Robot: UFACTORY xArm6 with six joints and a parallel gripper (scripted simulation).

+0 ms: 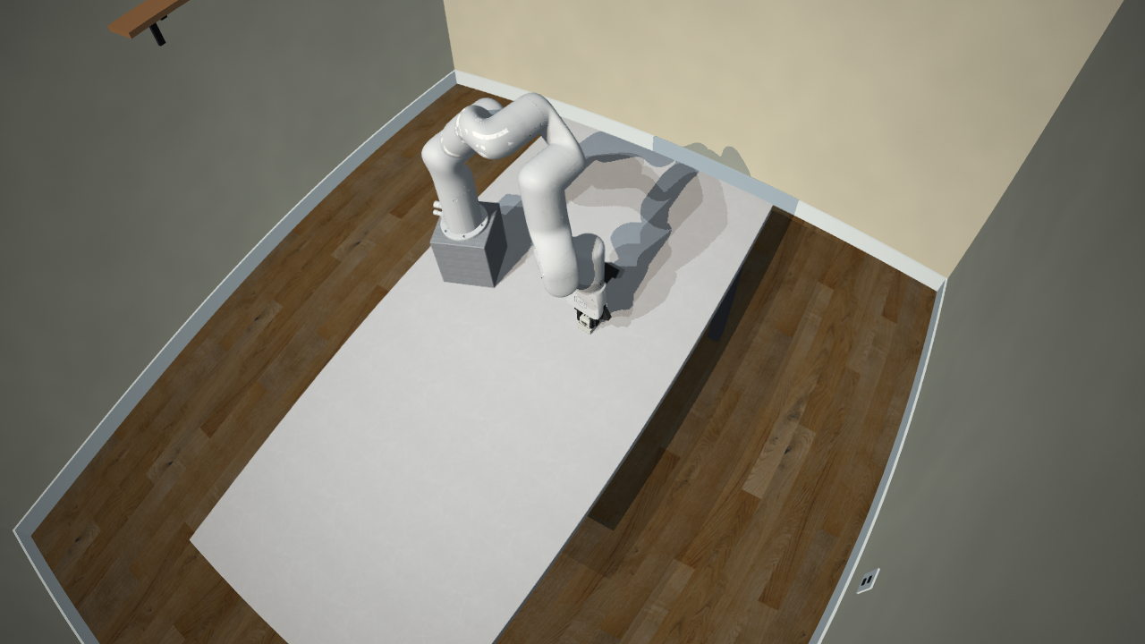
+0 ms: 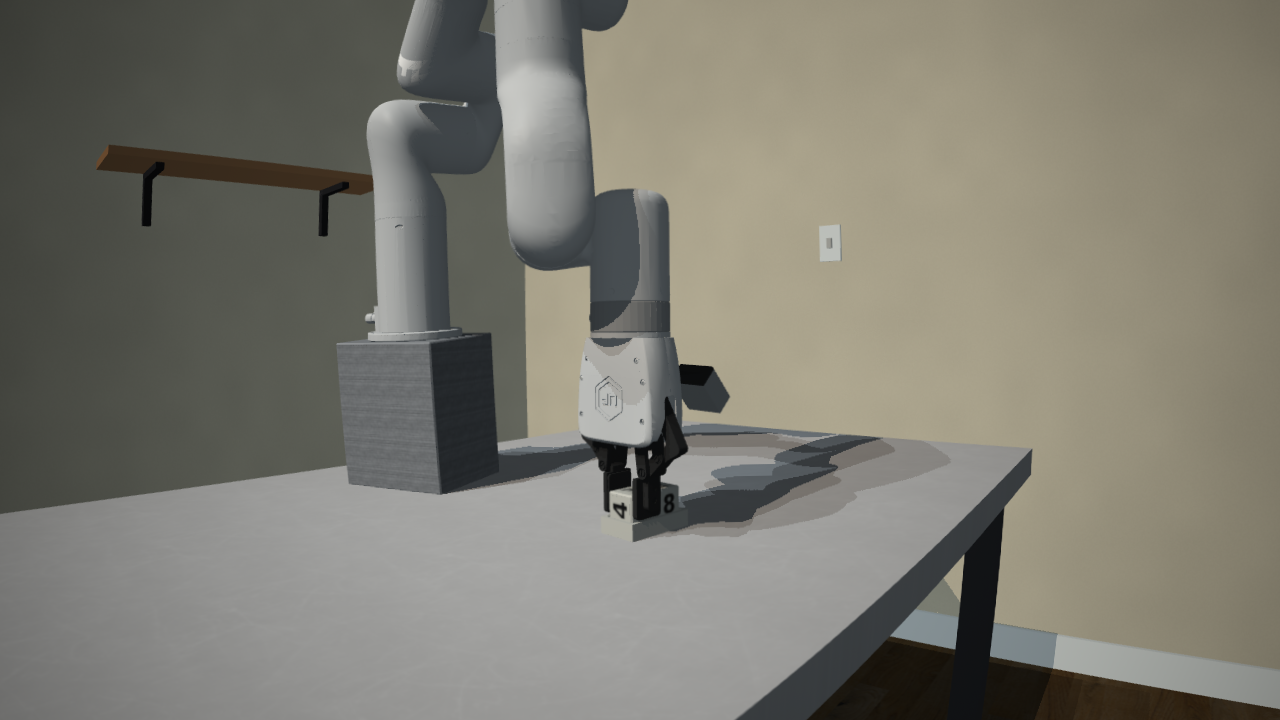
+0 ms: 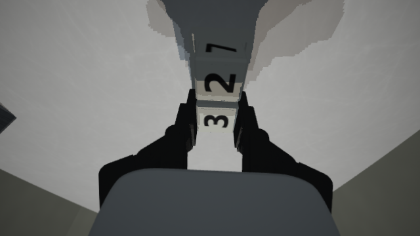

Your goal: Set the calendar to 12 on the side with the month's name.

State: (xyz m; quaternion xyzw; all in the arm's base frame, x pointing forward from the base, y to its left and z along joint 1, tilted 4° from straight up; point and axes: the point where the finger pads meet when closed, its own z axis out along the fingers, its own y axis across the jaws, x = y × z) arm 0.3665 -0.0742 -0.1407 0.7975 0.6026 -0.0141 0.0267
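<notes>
Pale calendar (image 1: 589, 330) (image 2: 632, 528), black digits.

Pale cubes (image 2: 619, 506) (image 3: 219, 86) side by side; tray (image 2: 633, 530) flat beneath.

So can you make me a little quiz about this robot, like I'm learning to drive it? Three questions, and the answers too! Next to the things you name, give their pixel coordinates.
1. Pick one: which number can the wrist view see on the cube between the fingers of the claw (image 1: 587, 322) (image 2: 632, 510) (image 3: 218, 92)?
A) 3
B) 5
C) 9

2. True or false: the tray (image 1: 590, 331) (image 2: 632, 530) is down on the wooden floor (image 1: 768, 432) (image 2: 1118, 702).

3. Fill in the blank: in the wrist view, the other cube (image 2: 669, 502) (image 3: 220, 86) shows a 7 and a ___.

Key: 1. A; 2. False, it's on the table (image 1: 440, 400) (image 2: 358, 582) (image 3: 98, 82); 3. 2
</notes>
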